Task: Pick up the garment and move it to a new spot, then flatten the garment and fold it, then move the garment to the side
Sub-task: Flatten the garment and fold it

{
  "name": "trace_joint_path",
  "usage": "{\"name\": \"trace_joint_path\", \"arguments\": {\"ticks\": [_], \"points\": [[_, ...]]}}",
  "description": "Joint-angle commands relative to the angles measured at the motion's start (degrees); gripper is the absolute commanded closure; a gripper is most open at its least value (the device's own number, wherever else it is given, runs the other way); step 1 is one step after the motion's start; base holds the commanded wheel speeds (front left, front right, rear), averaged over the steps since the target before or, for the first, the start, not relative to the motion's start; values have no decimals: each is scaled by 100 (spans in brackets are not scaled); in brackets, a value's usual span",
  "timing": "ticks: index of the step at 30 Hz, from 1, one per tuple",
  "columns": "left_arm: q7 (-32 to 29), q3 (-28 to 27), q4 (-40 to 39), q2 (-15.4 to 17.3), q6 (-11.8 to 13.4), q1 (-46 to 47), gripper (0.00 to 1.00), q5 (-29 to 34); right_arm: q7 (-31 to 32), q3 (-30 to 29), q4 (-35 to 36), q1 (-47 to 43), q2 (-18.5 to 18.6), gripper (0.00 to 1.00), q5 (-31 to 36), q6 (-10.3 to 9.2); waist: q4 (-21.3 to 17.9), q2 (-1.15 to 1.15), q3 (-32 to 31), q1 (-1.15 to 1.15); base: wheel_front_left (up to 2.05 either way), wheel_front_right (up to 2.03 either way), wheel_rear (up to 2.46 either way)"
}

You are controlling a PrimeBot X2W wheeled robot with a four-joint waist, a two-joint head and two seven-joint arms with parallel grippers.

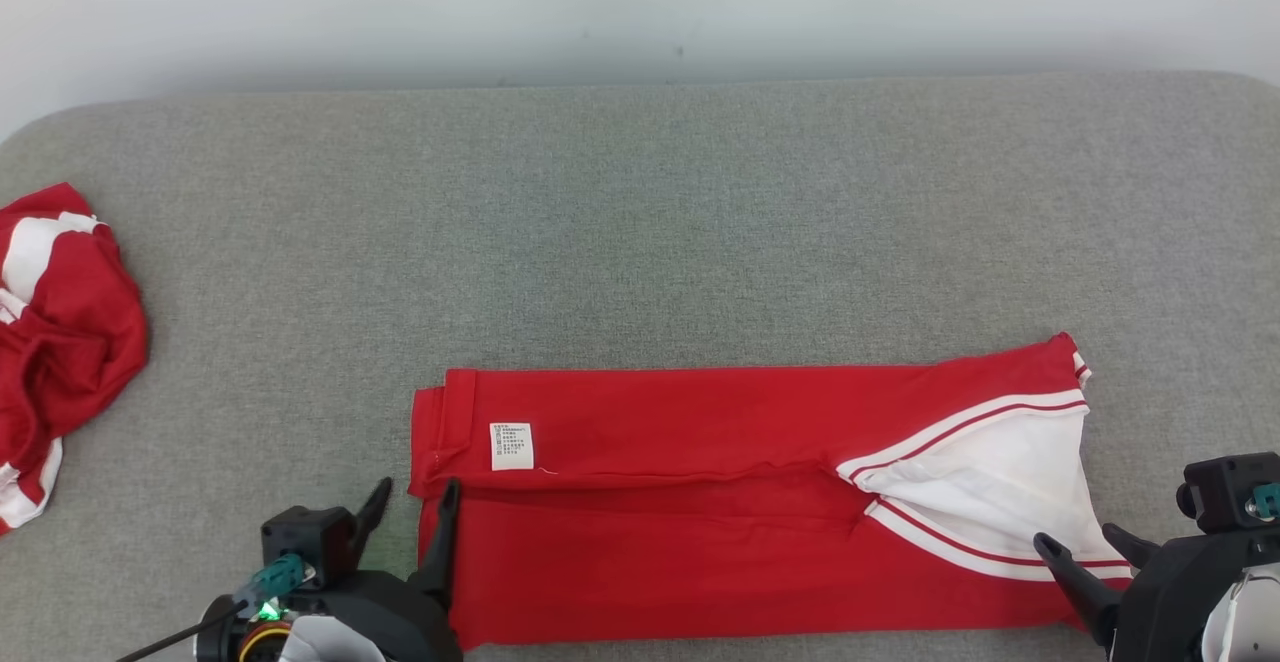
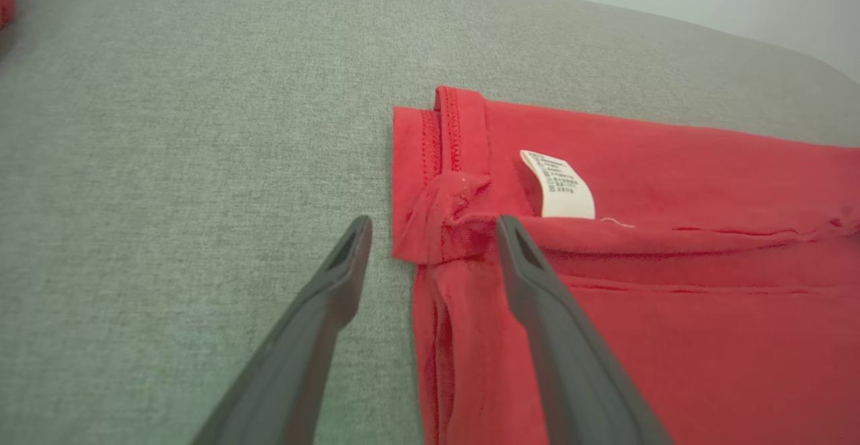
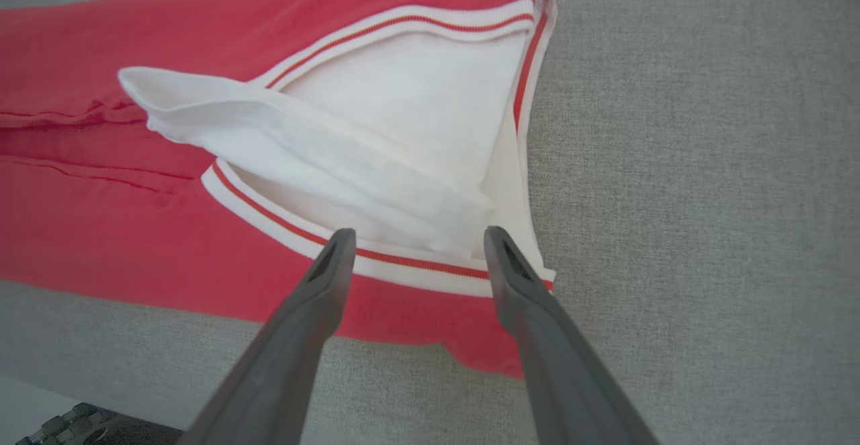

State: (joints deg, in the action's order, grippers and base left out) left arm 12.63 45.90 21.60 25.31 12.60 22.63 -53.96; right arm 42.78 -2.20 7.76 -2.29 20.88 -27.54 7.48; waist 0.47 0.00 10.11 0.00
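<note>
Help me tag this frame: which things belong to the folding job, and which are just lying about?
Job: half-folded red garment; left hand and right hand, both open at its ends.
Lying about: crumpled red-and-white cloth at the far left.

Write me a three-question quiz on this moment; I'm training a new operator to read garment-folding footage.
1. True or false: the left gripper is shut on the long folded red garment with the white-trimmed collar.
2. The small white care label lies nearest which part of that garment? A) the end by the left gripper B) the collar end C) the very middle
3. What lies at the left edge of the grey fabric surface?

Key
1. False: its jaws stand open, one finger over the cloth and the other over the bare surface.
2. A
3. A crumpled red-and-white garment.
</note>
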Motion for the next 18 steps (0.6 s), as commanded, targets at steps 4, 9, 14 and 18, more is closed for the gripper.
{"name": "trace_joint_path", "arguments": {"ticks": [4,9,14,18], "points": [[234,-278,11,-110,-45,-210,0,205,-160,-84,-72,60,-172,0,-10,1,39,0,-95,0,0,0,0],[251,-1179,-705,-335,-248,-574,0,1097,-269,-317,-57,65,-251,0,50,1,117,0,-219,0,0,0,0],[256,-2499,-1512,-986,-710,-1622,0,2346,-242,-731,-11,-21,-516,0,-25,1,271,0,-461,0,0,0,0],[257,-3158,-1695,-1395,-1095,-2127,0,2947,-260,-958,-168,104,-748,0,-3,1,365,0,-562,0,0,0,0]]}}
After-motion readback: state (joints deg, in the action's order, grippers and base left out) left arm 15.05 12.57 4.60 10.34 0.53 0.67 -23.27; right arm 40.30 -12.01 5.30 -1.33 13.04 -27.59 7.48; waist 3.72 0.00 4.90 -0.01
